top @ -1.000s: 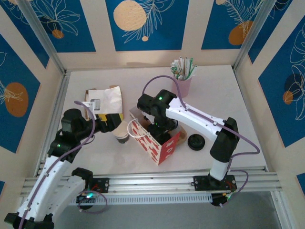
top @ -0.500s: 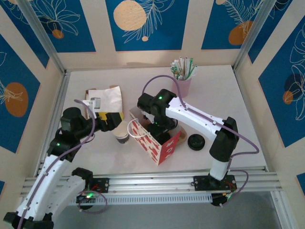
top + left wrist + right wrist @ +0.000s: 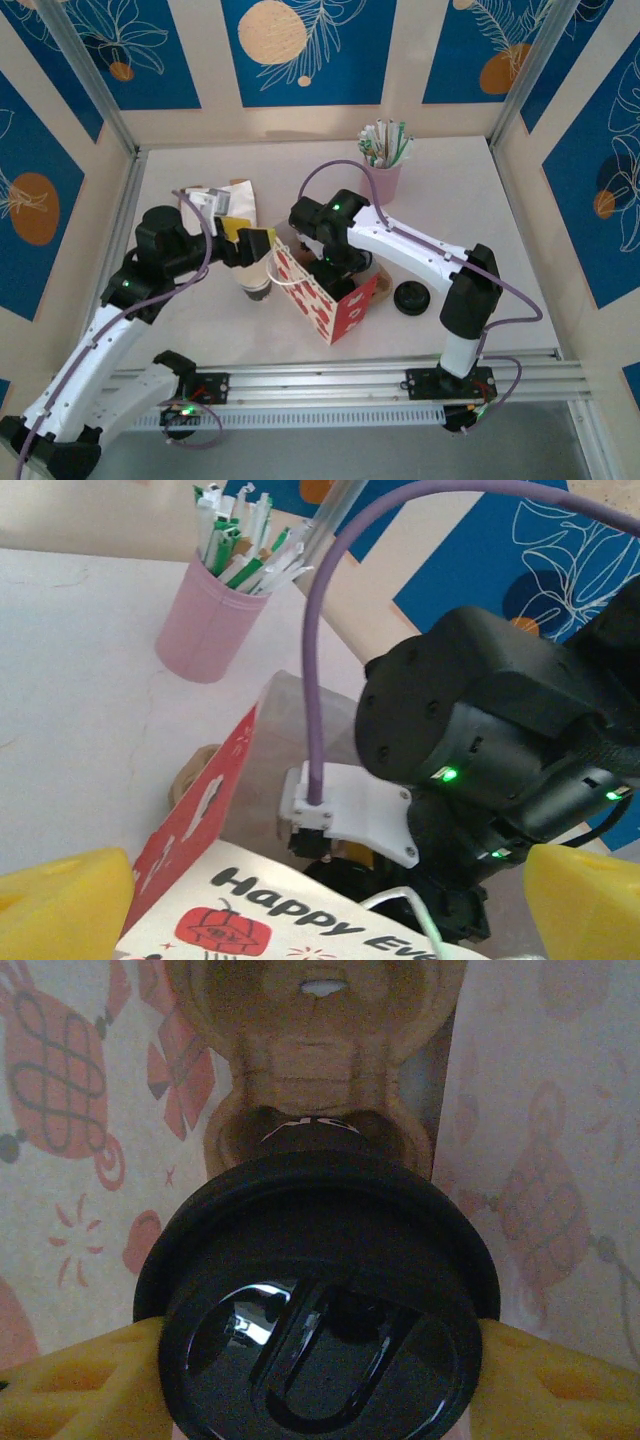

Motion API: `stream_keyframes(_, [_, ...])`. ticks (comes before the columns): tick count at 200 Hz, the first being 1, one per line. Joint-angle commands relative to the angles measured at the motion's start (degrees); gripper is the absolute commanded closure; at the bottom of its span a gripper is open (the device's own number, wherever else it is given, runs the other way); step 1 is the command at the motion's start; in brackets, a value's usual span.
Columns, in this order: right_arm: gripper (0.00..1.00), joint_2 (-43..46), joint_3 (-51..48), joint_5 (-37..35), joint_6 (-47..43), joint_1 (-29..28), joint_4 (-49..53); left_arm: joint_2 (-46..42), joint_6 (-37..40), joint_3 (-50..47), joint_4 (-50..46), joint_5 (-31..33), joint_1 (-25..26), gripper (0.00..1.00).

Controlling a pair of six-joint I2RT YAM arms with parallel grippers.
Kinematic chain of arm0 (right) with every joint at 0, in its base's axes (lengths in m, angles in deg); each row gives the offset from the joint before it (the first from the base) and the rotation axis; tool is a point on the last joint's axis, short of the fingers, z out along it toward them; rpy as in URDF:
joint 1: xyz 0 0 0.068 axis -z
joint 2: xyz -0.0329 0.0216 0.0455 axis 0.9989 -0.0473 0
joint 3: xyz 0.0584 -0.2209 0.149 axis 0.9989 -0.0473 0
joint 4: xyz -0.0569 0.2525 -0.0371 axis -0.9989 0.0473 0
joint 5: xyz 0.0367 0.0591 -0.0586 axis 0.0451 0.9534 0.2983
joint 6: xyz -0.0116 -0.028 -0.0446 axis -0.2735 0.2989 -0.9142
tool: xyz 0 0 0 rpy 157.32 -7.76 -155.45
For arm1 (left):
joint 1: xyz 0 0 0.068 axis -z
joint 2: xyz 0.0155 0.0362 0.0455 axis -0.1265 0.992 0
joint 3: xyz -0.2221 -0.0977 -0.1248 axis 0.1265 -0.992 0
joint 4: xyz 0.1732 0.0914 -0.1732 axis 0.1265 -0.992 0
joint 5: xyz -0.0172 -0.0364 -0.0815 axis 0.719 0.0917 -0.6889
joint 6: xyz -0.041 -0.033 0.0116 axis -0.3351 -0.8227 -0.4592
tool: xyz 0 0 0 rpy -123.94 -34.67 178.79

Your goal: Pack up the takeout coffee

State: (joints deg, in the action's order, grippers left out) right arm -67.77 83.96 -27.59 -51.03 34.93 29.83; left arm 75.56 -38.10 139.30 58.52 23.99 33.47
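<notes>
Hanging wide open, the left gripper (image 3: 252,241) holds nothing; its yellow fingers (image 3: 62,900) stand far apart at the bottom corners of the left wrist view. The takeout coffee (image 3: 257,283), an open paper cup without a lid, stands upright on the table (image 3: 480,200). It is just on the near side of that gripper, toward the arm bases and lower than the fingers. Whether a finger touches its rim I cannot tell. Just to this gripper's right stands the red gift bag (image 3: 330,305), its printed side close in front of the left wrist camera.

The right gripper (image 3: 335,272) reaches down into the bag's mouth, with the takeout coffee off to its left, outside the bag wall. In the right wrist view it is closed on a lidded cup (image 3: 320,1290), with a yellow finger against each side beneath the black lid. Ahead of that cup, a brown cardboard carrier (image 3: 318,1050) lies between the bag's patterned walls. Near the right gripper's right side a loose black lid (image 3: 411,298) lies on the table. Farther from the bases stands the pink cup (image 3: 383,178) of straws.
</notes>
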Motion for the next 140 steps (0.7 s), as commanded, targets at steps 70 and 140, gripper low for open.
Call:
stream_keyframes(70, [0.35,3.2,-2.5,1.1,-0.8,0.5,-3.0,2.7,5.9,4.7,2.2,1.7,6.4,0.0])
stream_keyframes(140, [0.35,2.4,-3.4,2.4,-0.3,1.4,-2.7,3.4,7.3,5.5,2.3,3.7,9.1,0.0])
